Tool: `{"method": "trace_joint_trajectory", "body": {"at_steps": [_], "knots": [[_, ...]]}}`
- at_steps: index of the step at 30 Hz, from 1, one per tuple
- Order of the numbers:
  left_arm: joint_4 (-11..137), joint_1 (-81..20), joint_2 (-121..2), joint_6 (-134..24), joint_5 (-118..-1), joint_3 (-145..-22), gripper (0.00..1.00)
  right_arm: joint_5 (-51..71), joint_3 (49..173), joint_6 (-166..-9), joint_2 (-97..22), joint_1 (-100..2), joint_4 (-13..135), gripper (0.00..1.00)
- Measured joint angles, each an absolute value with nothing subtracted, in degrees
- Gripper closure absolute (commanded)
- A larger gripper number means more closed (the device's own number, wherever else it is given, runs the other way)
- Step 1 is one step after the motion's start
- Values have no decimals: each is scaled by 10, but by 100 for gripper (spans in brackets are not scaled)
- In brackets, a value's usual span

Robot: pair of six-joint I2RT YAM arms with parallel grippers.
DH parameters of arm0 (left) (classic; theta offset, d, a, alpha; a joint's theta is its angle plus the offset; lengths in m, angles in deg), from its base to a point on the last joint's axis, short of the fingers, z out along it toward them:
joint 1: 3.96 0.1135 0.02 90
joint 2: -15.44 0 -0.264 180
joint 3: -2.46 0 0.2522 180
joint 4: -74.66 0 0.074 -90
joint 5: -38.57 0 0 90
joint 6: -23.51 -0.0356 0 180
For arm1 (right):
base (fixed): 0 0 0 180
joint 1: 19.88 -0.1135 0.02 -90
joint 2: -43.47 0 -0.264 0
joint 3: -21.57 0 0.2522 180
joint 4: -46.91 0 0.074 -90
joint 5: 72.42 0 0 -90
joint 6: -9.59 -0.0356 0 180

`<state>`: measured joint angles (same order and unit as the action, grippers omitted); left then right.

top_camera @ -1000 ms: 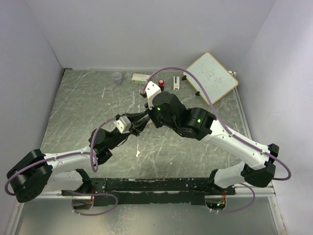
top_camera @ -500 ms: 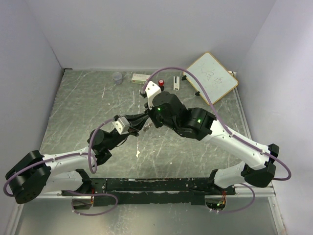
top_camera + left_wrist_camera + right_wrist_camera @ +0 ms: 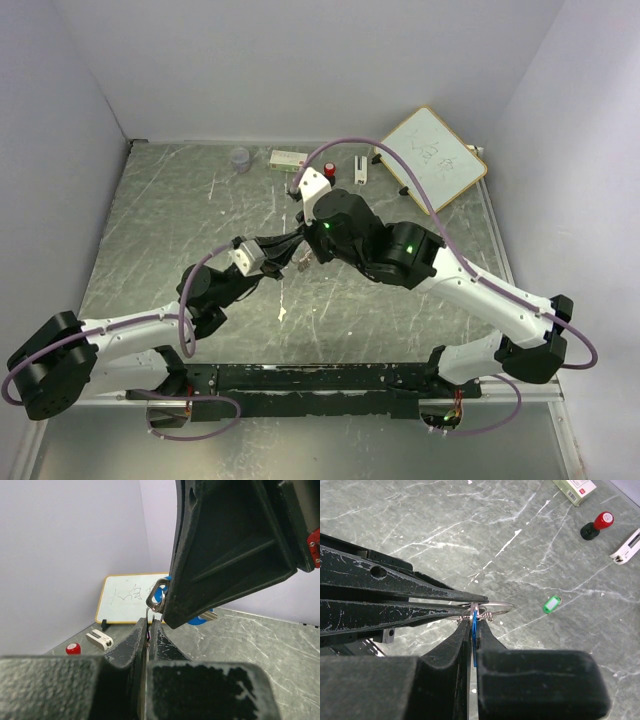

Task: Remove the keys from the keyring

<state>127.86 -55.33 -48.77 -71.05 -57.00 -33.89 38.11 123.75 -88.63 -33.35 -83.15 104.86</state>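
The keyring [image 3: 493, 608], a thin silver wire loop, hangs in the air between my two grippers above the table's middle. My left gripper [image 3: 149, 622] is shut on the ring's wire; in the top view it [image 3: 283, 252] reaches in from the left. My right gripper [image 3: 474, 626] is shut on the blue key [image 3: 474, 630], which sits on the ring, and meets the left one at the ring [image 3: 298, 258]. The blue head also shows behind the right finger in the left wrist view [image 3: 199, 619]. The green key [image 3: 551, 604] lies loose on the table, apart from the ring.
A whiteboard [image 3: 432, 157] leans at the back right. A red-and-black knob [image 3: 330, 169], a white clip-like piece [image 3: 359, 170], a small box [image 3: 287, 158] and a clear cup [image 3: 240, 158] stand along the back edge. Walls close in on three sides.
The left gripper has just closed at the ring; the right one stayed shut. The left arm's elbow and base link have shifted slightly left and down; the ring has barely moved.
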Motion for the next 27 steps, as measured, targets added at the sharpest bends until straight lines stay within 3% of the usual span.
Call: {"method": "trace_joint_trajectory", "body": {"at_steps": [27], "knots": [[1280,-558,-465,-722,-544,-339,93,381,1203,-909,-308,-833,1047,100]]}}
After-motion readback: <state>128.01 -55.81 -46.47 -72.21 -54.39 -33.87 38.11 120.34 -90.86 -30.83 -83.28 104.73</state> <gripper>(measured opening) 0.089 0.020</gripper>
